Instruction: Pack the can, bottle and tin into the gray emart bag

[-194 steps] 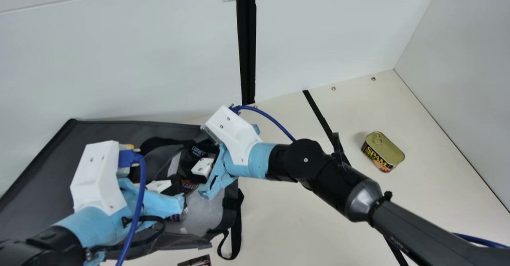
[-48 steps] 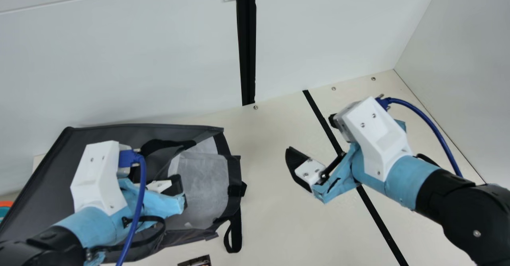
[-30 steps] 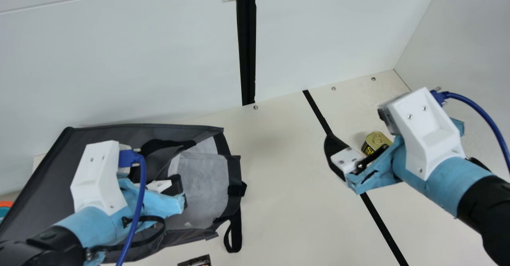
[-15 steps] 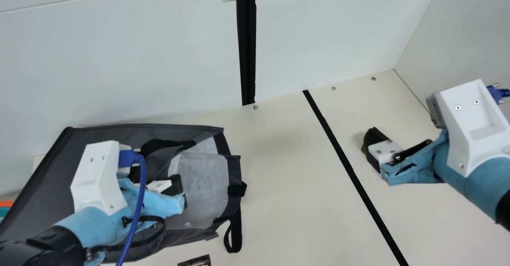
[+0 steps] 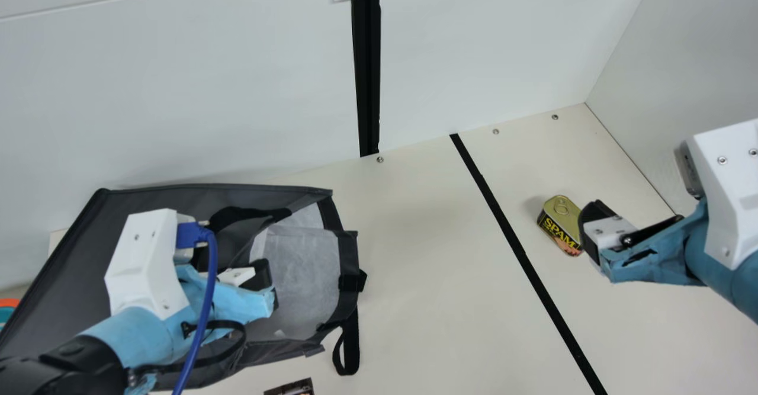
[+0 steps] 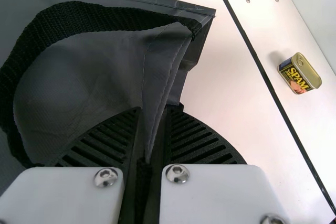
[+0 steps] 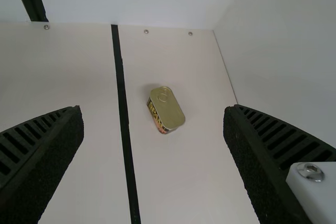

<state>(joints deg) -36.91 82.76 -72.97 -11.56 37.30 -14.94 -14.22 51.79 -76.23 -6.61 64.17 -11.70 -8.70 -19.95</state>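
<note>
The left hand (image 5: 259, 273) is closed on the cloth edge of the gray bag (image 5: 83, 259), which is lying on the tabletop (image 5: 426, 276), at left in the main view. The right hand (image 5: 597, 226) is opened wide and it is high above the table. This tin sits with its lid upward, to the right of the black stripe (image 5: 515, 244), well apart from the bag.

Upright tin (image 5: 559, 224) apart from gray bag (image 5: 71, 270)

Left end effector (image 5: 262, 275) pinched together; right end effector (image 5: 604, 229) spread wide.
</note>
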